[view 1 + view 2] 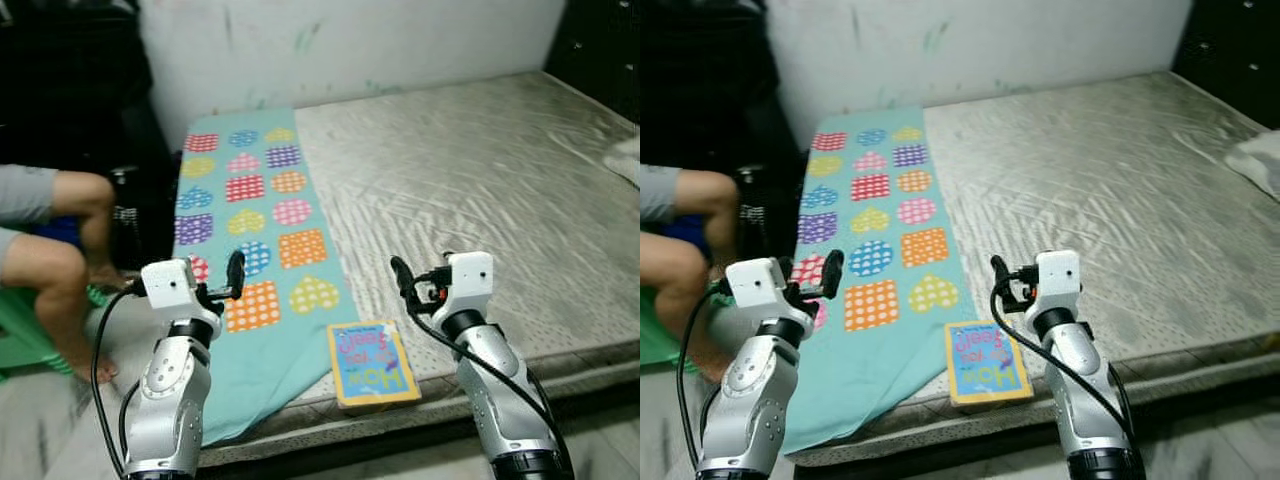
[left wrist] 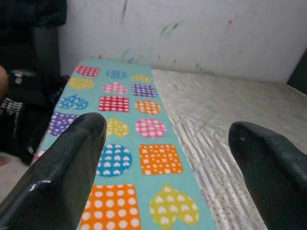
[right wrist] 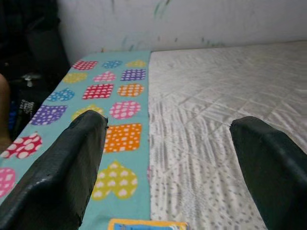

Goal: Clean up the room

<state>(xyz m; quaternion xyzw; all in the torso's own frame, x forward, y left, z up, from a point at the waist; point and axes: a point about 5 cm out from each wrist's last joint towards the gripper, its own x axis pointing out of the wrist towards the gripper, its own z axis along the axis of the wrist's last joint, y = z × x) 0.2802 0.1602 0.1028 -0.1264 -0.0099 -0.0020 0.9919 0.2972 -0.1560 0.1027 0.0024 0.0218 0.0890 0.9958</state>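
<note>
Book (image 1: pixel 372 363) flat at mattress (image 1: pixel 480 180) edge, lengthwise toward wall.

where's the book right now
The book lies flat at the mattress's near edge, beside the turquoise patterned cloth, below and between the open left gripper and open right gripper.

Silver arms, black-fingered left claw (image 1: pixel 236 272)

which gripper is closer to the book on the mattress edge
Right. The right gripper hovers high above the mattress, to the right of the book; the left gripper is farther off, over the teal blanket.
</note>
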